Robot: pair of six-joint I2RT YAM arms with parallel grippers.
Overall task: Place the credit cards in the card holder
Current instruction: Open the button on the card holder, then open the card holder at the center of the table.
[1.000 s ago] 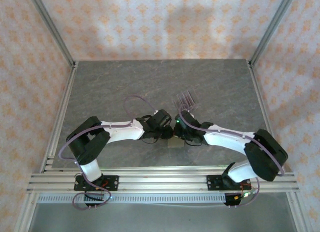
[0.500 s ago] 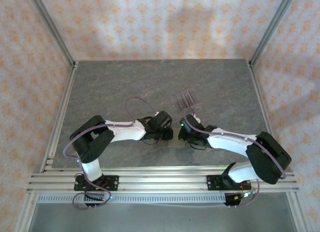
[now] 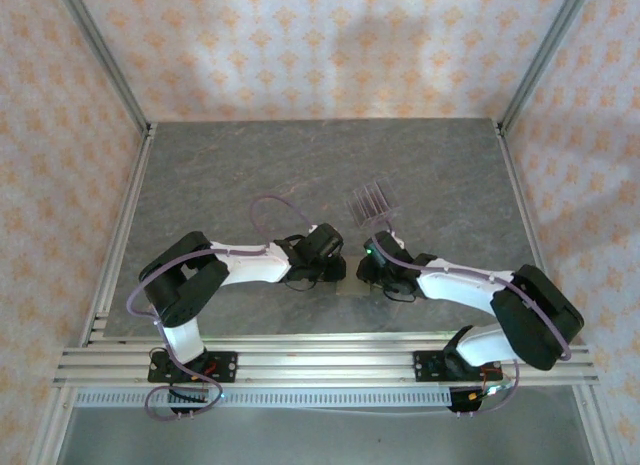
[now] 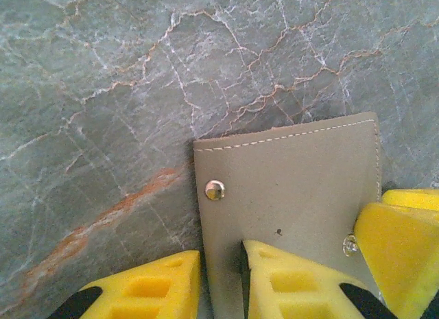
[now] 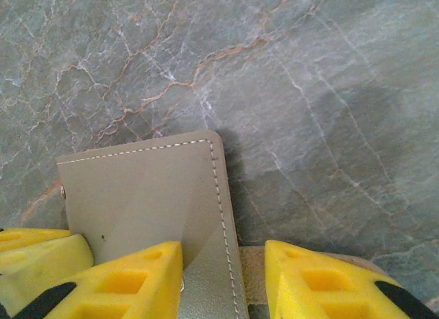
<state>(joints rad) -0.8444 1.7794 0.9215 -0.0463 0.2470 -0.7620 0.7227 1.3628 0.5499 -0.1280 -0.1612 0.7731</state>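
Table [image 3: 220, 185] of grey stone with thin orange cracks holds a clear rack [image 3: 372, 200] with thin dark slats. The card holder [image 4: 288, 188] lies on the table near the rack, on the side toward the arm bases. It is tan, with a line of white stitches along its edge and a small shiny snap [image 4: 215, 189] near one corner. One flap is lifted a little and throws a shadow on the stone. A second tan layer peeks out under it.

Both arms bend in from their sides and meet at the card holder, on that same near side of the rack. The left gripper [image 4: 221, 261] has one yellow finger on the face of the flap and the other finger off the flap, over the stone. The flap's edge sits in the gap between them. It is not clear whether this gripper squeezes the flap or only rests on it.

The right gripper [image 5: 223, 250] is loose. Its two yellow fingers stand apart, and the stitched edge of the flap runs through the gap with nothing pinching it. The two grippers are close together, almost side by side.
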